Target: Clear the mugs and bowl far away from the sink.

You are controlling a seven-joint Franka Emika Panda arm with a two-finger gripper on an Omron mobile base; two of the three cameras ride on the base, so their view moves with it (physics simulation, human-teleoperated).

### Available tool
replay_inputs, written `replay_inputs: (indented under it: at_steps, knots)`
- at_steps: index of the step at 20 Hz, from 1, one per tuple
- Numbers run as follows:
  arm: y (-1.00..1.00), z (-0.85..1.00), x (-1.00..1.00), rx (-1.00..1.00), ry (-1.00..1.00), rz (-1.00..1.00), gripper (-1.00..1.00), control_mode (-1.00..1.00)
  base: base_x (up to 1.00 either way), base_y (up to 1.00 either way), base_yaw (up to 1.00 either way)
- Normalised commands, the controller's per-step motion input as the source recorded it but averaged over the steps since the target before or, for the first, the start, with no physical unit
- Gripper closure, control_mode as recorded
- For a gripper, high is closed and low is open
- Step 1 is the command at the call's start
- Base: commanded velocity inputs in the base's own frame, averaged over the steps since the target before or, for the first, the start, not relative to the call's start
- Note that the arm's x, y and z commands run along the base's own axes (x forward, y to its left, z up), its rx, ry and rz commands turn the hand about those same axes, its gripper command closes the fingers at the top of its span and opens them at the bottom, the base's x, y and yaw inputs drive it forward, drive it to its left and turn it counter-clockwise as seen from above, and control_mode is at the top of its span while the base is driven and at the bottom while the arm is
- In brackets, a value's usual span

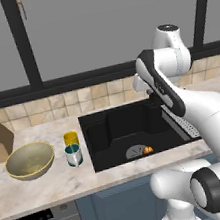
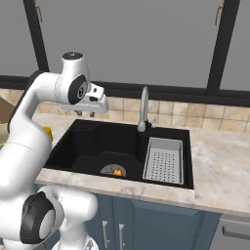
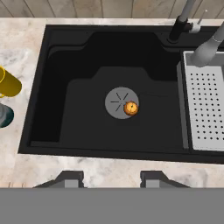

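Hovering high over black rectangular sink (image 3: 109, 87), jaws part-open, holding nothing. Plain yellow mug (image 1: 70, 138) & teal metallic mug (image 1: 73, 155) close beside sink's left edge; wide olive-tan bowl (image 1: 29, 160) just left of them on beige marble tabletop (image 1: 44, 186). Approach step, prob. Next: swing left, descend onto a mug, grip.

The sink (image 1: 135, 128) is matt black, set in a beige marble counter (image 1: 53, 185) with a smooth look. The teal mug (image 1: 73, 155) has a shiny metallic body; the faucet (image 2: 143, 110) looks like grey metal.
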Motion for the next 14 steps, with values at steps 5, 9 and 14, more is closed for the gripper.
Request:
replay_inputs:
  at_steps: [5,9,14]
  knots:
    - [0.00,0.00,0.00,0.00,0.00,0.00,-1.00,-1.00,0.00,0.00,0.00]
    - [0.00,0.00,0.00,0.00,0.00,0.00,-1.00,-1.00,0.00,0.00,0.00]
    - [0.00,0.00,0.00,0.00,0.00,0.00,-1.00,-1.00,0.00,0.00,0.00]
